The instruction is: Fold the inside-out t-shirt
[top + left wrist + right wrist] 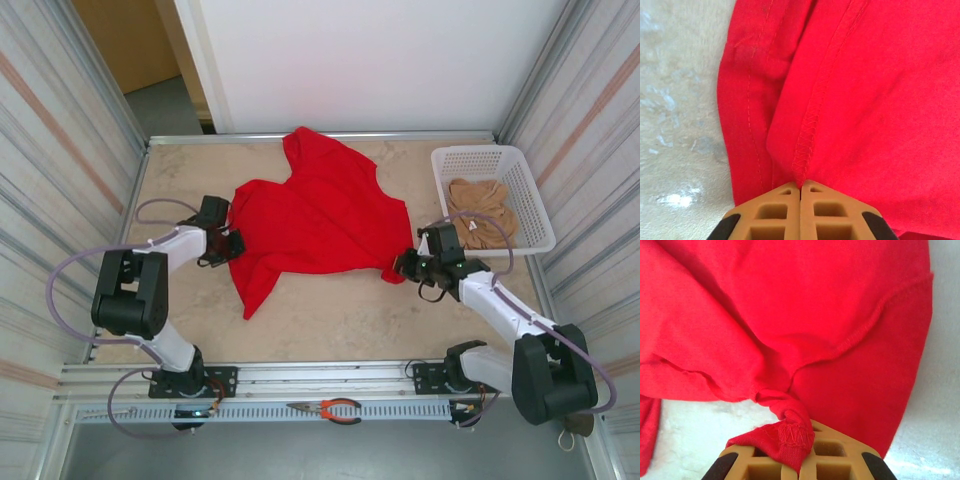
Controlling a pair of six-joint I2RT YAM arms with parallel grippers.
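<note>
The inside-out t-shirt (315, 215) is bright red and lies crumpled across the middle of the table, seams showing outward. At its left edge my left gripper (228, 243) is shut on a seam of the t-shirt (807, 135), the tan fingers (772, 212) pressed together with the overlock stitching pinched between them. At the shirt's right lower corner my right gripper (408, 265) is shut on a bunched, stitched corner of the t-shirt (790, 435), which drapes over its fingers (837, 452).
A white plastic basket (535, 205) at the back right holds a tan-beige garment (482, 222). Orange-handled pliers (335, 408) lie on the front rail. Metal-framed walls close in the table on the left, right and back.
</note>
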